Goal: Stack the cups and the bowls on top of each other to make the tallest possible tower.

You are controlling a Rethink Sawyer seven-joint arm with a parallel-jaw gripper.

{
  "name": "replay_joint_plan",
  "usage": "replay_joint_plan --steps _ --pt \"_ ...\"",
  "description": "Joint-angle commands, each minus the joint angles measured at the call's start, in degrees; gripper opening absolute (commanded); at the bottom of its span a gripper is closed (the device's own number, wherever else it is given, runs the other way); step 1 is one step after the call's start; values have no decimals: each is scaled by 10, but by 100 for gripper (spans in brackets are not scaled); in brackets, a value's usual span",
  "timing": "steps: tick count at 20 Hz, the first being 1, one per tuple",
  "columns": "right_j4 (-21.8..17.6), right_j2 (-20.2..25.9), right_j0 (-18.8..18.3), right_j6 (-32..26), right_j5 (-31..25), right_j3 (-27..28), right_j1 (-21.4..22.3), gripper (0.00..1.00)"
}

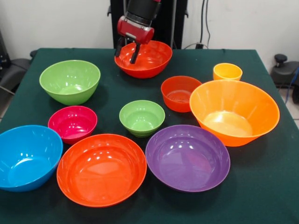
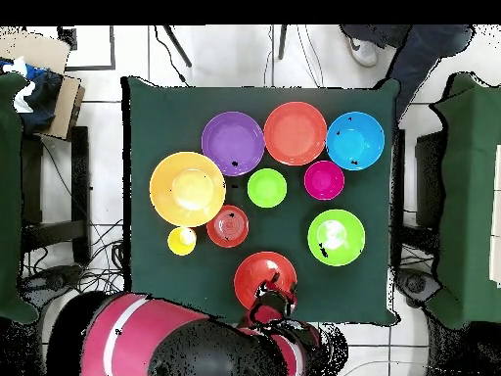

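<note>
My gripper (image 1: pixel 127 51) hangs at the table's far side, over the left rim of a wide red-orange bowl (image 1: pixel 149 59). It is open, with one finger outside the rim and one inside. In the overhead view the gripper (image 2: pixel 269 294) is at that bowl's (image 2: pixel 262 274) edge nearest the robot. A yellow cup (image 1: pixel 227 71) stands alone at the right, behind a large orange bowl (image 1: pixel 233 111). A small red-orange bowl (image 1: pixel 180 93) and a small lime bowl (image 1: pixel 141 117) sit mid-table. A medium lime bowl (image 1: pixel 70 81) is at the left. No bowl is nested in another.
Along the near edge stand a blue bowl (image 1: pixel 28 156), a second wide red-orange bowl (image 1: pixel 101 169) and a purple bowl (image 1: pixel 188 157). A magenta bowl (image 1: pixel 72 123) sits behind the blue one. The table (image 1: pixel 261 196) has a dark green cloth.
</note>
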State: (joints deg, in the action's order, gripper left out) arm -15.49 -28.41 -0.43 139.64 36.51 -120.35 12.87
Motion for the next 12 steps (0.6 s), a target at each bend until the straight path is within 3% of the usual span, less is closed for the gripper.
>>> replay_joint_plan --steps 1,4,6,12 --pt "-23 53 -28 27 11 74 -18 100" --pt "-106 76 -60 21 -26 59 26 100" --pt "-137 87 -73 25 -38 45 46 100" --pt "-168 107 -84 36 -85 22 95 100"
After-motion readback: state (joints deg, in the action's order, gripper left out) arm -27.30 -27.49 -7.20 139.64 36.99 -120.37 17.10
